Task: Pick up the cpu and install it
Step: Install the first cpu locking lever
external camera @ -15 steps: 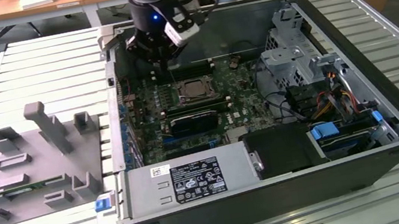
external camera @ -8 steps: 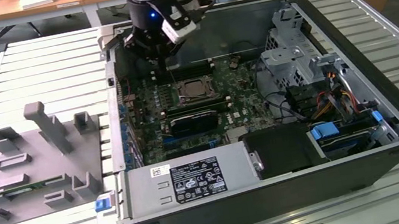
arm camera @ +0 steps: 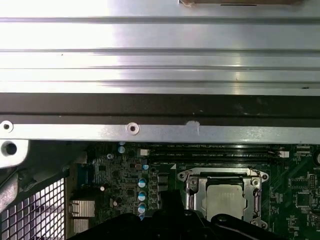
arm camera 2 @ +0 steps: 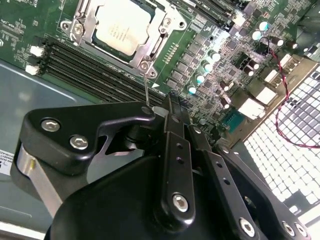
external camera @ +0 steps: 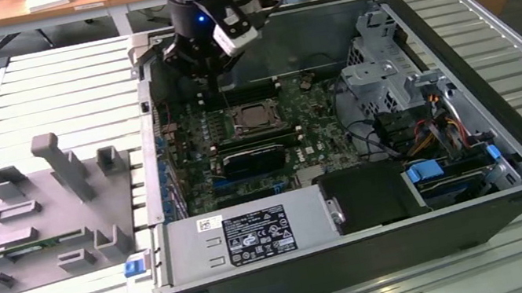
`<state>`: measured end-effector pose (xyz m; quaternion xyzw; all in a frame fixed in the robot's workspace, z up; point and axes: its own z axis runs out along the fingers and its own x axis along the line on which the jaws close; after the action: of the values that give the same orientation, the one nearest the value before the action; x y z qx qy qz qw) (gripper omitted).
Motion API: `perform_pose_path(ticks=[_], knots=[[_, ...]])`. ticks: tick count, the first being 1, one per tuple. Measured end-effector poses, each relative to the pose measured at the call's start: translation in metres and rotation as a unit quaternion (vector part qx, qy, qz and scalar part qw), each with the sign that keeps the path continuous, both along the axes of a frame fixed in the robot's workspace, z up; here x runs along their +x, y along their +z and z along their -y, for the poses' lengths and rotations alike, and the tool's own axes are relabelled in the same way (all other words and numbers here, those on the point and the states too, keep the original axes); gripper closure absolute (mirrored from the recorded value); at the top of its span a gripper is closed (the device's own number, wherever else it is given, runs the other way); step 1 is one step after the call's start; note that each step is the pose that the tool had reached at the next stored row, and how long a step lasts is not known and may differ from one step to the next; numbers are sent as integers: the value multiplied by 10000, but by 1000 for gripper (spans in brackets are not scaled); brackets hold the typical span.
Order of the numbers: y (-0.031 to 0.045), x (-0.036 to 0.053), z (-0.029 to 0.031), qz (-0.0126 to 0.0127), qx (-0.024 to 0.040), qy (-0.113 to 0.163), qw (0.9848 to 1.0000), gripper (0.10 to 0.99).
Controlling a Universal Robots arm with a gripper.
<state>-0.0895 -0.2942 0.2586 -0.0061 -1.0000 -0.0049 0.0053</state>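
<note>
Chip (external camera: 254,116) sits in the board socket, centre of the exterior view, gripper (external camera: 211,83) just above it toward upper left. Second wrist view: cpu (arm camera 2: 121,31) seated in its metal frame, upper left; gripper shut. First wrist view: cpu (arm camera: 223,200) lower right. Placement looks done.

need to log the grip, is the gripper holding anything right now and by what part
Nothing appears held. The cpu lies in its socket on the motherboard, and the gripper hangs above it, apart from it.
</note>
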Motion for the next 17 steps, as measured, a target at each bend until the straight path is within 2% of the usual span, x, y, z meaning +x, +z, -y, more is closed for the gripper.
perform_pose_path(ticks=[13,17], knots=[[-1,48,-19,0,0,0,10000,980],[-2,98,-20,-5,0,1,10000,980]])
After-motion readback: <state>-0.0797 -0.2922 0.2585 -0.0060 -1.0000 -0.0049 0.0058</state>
